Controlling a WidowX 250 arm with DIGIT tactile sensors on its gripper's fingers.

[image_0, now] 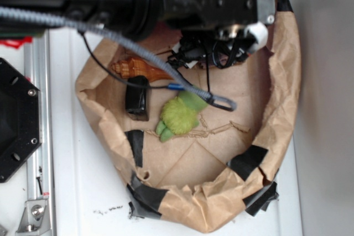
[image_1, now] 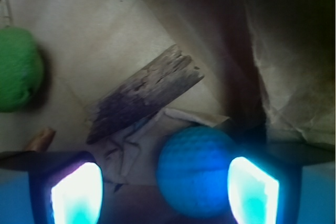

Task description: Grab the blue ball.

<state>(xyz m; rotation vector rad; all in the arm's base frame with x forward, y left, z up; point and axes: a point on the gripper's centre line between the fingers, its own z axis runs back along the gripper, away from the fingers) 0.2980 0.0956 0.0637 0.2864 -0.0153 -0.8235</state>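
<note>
Claw (image_1: 165, 192) (above crumpled paper (image_1: 105, 40))

Blue ball (image_1: 195, 170) — round, rough-textured, resting on brown paper

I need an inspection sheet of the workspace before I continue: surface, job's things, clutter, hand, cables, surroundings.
Surface: brown paper tray, crumpled walls patched with black tape, on a white table.
Job's things: blue ball on the paper, between the fingers, nearer one finger; hidden under the arm in the exterior view.
Clutter: green plush toy, seashell, small black block, weathered wood piece.
Hand: hand open, straddling the ball, no contact visible.
Cables: grey sleeved cable drapes over the tray; black wires beneath the arm.
Surroundings: metal rail, black plate.
</note>
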